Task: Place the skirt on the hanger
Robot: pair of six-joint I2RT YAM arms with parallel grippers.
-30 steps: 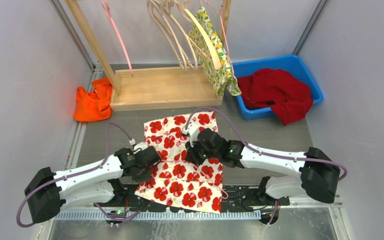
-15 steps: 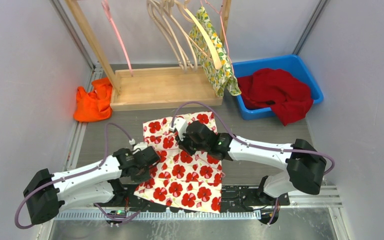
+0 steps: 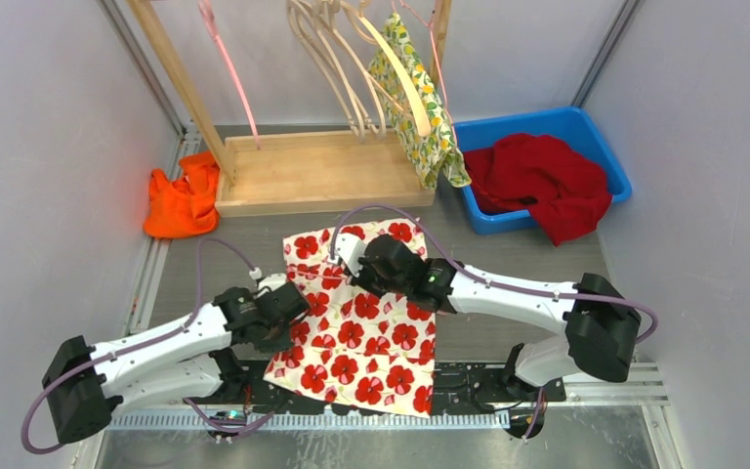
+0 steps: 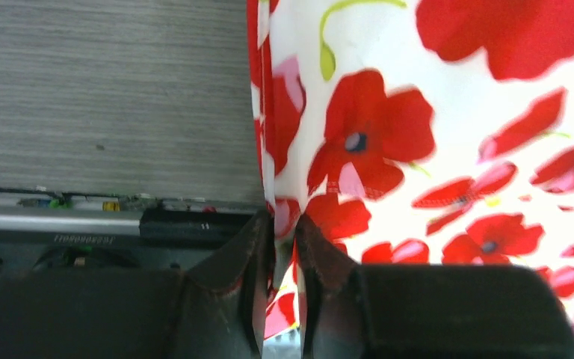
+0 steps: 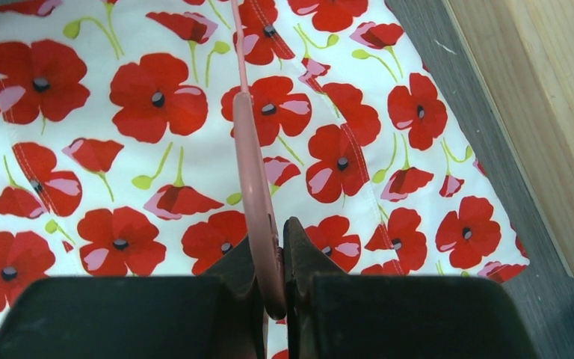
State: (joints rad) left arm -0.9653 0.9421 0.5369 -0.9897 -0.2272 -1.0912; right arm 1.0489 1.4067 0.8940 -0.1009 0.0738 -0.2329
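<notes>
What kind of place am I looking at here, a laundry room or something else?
Probably a test booth for robots practising clothes handling, not a home laundry: plain grey walls box in a small table, with a wooden rack of hangers, a blue plastic bin of red cloth and a poppy-print skirt laid out.

Premises: a purpose-built robot test cell in a laboratory, not a home or shop. Plain grey partition walls [image 3: 39, 147] close in a small grey wood-grain tabletop [image 3: 537, 259] on three sides, with metal framing at the corners. Two white arms are bolted to a black rail [image 3: 469, 383] at the near edge, purple cables looped along them. Staged laundry props stand at the back: a wooden hanger rack [image 3: 312, 171] with several hangers, a blue plastic bin [image 3: 601, 147] of red cloth, an orange garment [image 3: 181, 203].
</notes>
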